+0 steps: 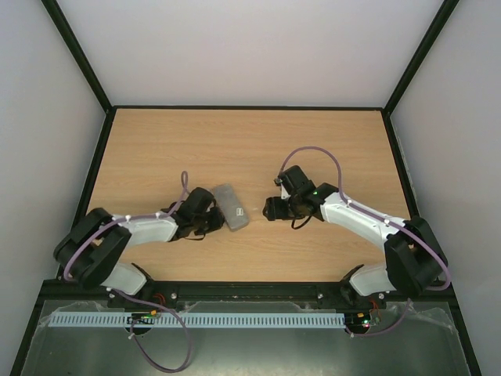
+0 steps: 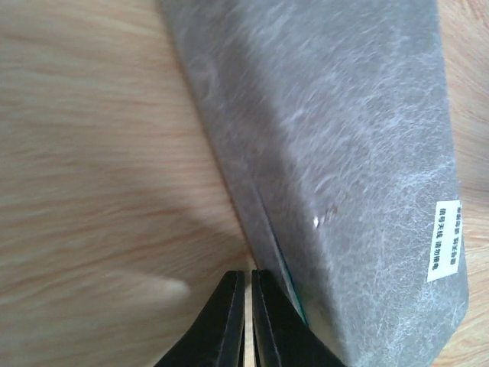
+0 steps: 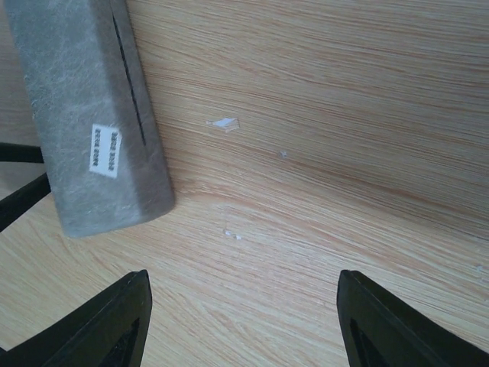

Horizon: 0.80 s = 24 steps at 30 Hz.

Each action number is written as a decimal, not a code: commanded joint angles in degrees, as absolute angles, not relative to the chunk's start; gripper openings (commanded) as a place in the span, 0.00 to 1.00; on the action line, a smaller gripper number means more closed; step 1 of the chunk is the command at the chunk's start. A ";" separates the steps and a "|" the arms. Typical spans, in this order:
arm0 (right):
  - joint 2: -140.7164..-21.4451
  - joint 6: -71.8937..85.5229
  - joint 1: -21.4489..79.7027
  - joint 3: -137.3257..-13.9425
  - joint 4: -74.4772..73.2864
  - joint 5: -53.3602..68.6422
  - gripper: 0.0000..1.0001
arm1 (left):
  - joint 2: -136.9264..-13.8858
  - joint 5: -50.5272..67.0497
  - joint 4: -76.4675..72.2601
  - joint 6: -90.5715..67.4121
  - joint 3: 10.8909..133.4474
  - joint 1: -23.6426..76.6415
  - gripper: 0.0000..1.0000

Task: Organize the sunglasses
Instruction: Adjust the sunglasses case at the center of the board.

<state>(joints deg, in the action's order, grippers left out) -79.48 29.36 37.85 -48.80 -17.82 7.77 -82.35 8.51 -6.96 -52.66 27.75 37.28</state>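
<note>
We see the closed grey case (image 3: 88,107) lying on the wooden table (image 3: 344,115), with a white label (image 3: 105,151) near its lower end. Right of the case lies a pale chip (image 3: 224,122). Below the case, the right gripper (image 3: 243,277) has its fingers spread wide.

Both arms are built the same, tbh. The left arm (image 1: 147,229) and right arm (image 1: 356,215) each have a smooth white shell on the forearm and chunky black housings at the joints. A lilac cable (image 1: 315,149) runs loose along each one in a big loop. There's a tiny green LED (image 1: 314,190) lit on the right wrist. The left hand (image 1: 218,219) and right hand (image 1: 270,208) are all black, with matte, wedge-shaped fingers (image 3: 111,327).
</note>
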 commanded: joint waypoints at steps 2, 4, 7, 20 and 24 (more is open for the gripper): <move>-77.88 27.98 36.65 -47.21 -18.32 8.50 0.68 | -88.07 7.21 -7.75 -54.34 34.18 40.70 0.05; -77.64 27.86 36.11 -46.96 -18.28 8.53 0.68 | -90.38 7.21 -7.94 -54.83 36.50 42.48 0.05; -77.34 27.61 35.42 -46.56 -18.28 8.63 0.68 | -93.70 7.70 -8.75 -55.62 39.58 45.03 0.05; -75.69 27.18 32.71 -45.02 -18.44 9.33 0.68 | -103.65 6.28 -9.37 -54.83 49.05 48.74 0.05; -74.85 27.16 32.36 -44.67 -18.72 9.01 0.68 | -102.86 6.06 -9.46 -54.44 49.75 48.69 0.05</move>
<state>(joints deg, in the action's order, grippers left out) -76.77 28.16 32.93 -45.65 -17.65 8.75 -103.00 7.66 -9.91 -55.48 48.29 49.08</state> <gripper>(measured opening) 0.682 0.052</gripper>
